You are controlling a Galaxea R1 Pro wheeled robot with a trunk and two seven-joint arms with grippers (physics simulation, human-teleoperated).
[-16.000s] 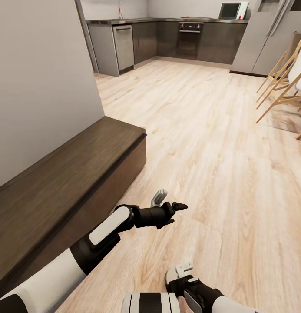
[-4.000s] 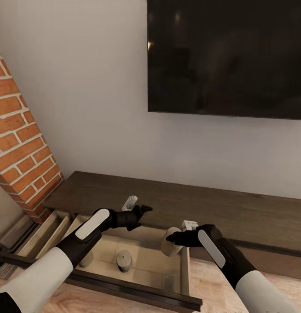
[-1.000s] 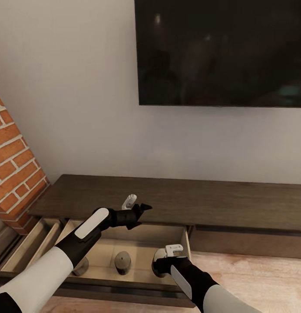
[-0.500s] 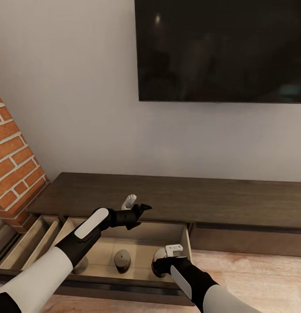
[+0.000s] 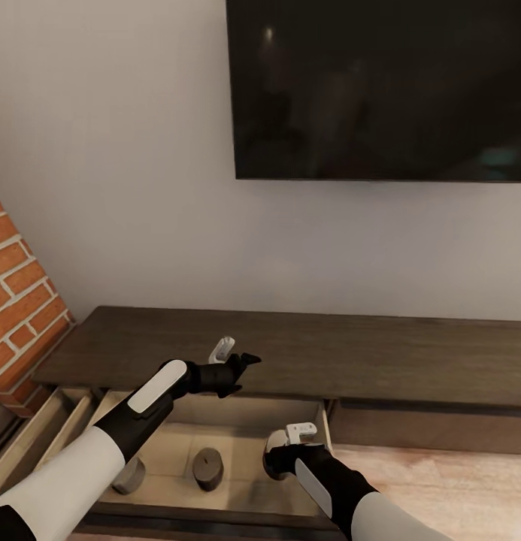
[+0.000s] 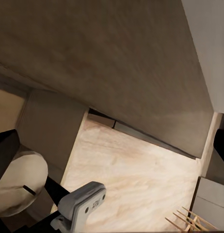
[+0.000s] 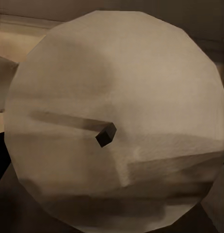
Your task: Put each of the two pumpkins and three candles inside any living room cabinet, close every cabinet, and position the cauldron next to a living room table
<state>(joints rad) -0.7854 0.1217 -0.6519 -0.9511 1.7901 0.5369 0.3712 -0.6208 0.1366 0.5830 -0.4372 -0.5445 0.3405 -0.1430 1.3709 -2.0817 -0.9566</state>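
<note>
The cabinet [image 5: 290, 349] stands under the TV [image 5: 380, 90] with two drawers [image 5: 252, 421] pulled open. Two candles [image 5: 207, 468] stand upright on the wide drawer's floor. The right claw [image 5: 279, 451] is clamped on a third candle [image 7: 114, 121], above the drawer by its right wall and, by judgement, about to be released. The left claw [image 5: 234, 359] hovers with fingers apart above the cabinet top. Pumpkins, drawer closing and cauldron remain.

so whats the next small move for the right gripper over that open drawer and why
Probably open the right gripper and let go of the stubby cream candle. It is held above the wide pulled-out drawer of the long dark brown cabinet, with two candles already standing there. Then lift clear.
</note>
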